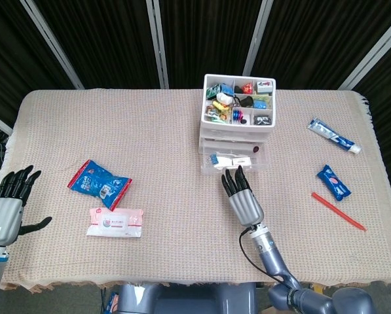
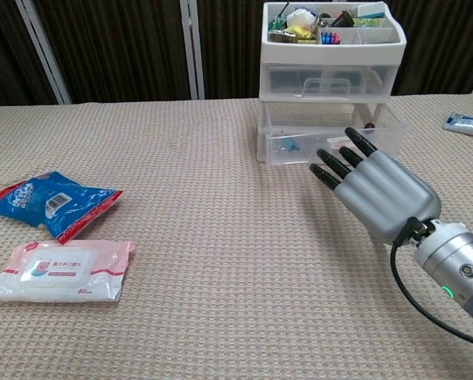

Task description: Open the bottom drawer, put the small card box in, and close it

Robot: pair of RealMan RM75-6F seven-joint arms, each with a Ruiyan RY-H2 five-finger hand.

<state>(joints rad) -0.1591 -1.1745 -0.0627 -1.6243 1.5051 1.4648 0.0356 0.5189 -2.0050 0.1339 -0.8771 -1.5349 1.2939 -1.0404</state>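
Bottom drawer [image 1: 234, 161] lies long axis left-right, front facing right hand [image 1: 242, 199], whose fingers [image 2: 341, 161] are straight, slightly apart.

Clear glossy plastic drawer unit [image 2: 328, 79] is sitting on rough woven cloth [image 2: 204, 261] — right hand [image 2: 372, 190] showing matt grey metal w/ black fingertips — wipes pack [image 2: 58, 270] looking shiny
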